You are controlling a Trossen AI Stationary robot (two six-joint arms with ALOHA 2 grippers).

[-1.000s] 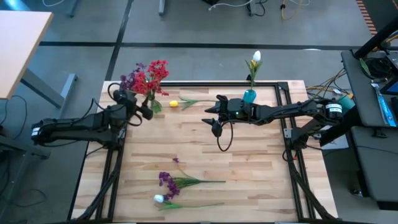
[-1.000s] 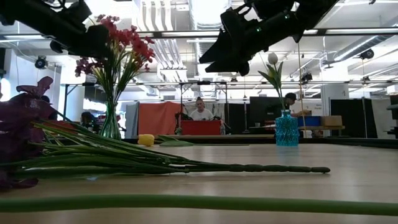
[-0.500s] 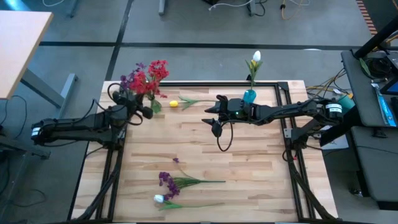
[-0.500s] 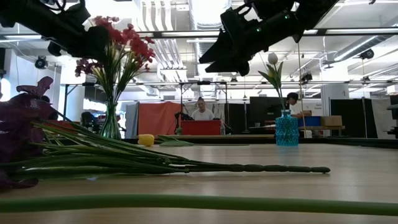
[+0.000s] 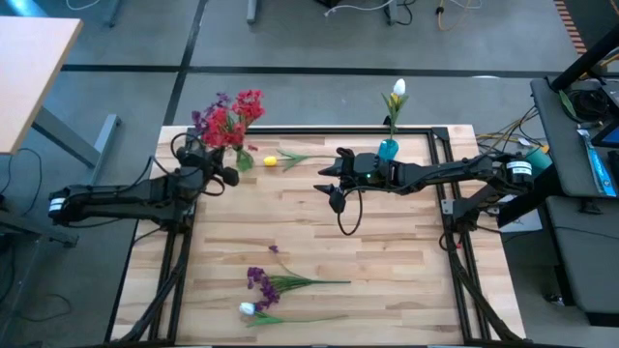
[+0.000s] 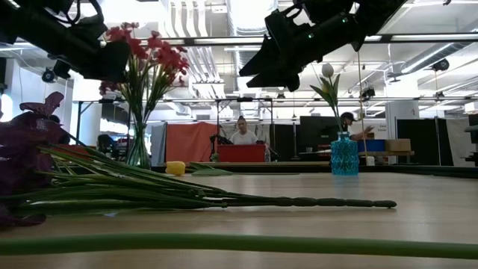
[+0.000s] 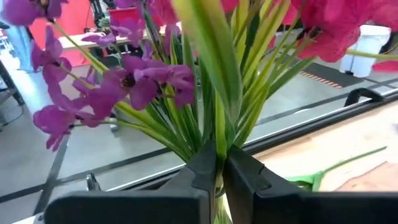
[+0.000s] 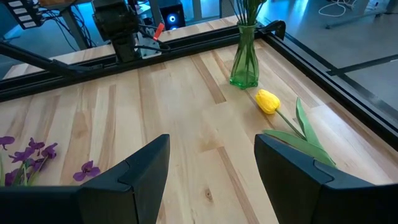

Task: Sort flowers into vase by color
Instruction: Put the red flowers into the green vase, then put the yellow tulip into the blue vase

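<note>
The surface (image 5: 387, 242) is pale wood in jointed planks, edged by a dark metal frame. At its far left corner stands a clear green glass vase (image 8: 245, 57), narrow in the neck and flared at the foot, holding a bunch of red flowers (image 5: 230, 118) and purple flowers (image 7: 118, 84) on thin green stems with long blade leaves. The left claw (image 7: 219, 180) is above the vase, its two dark fingers pinched together on the green stems well above the rim (grip on the stems, not the glass). Compared with a second ago, in the low view the left arm sits slightly lower. A yellow tulip (image 5: 272, 160) lies flat just right of the vase, stem and leaf trailing right. At the far right edge a faceted blue vase (image 6: 344, 156) holds one white tulip (image 5: 398, 89) upright. The right claw (image 5: 333, 179) hangs above mid-surface near the blue vase, fingers spread with nothing between them; unchanged. At the near edge lie a purple spray (image 5: 259, 281) and a second white tulip (image 5: 249, 309), side by side, stems pointing right.
</note>
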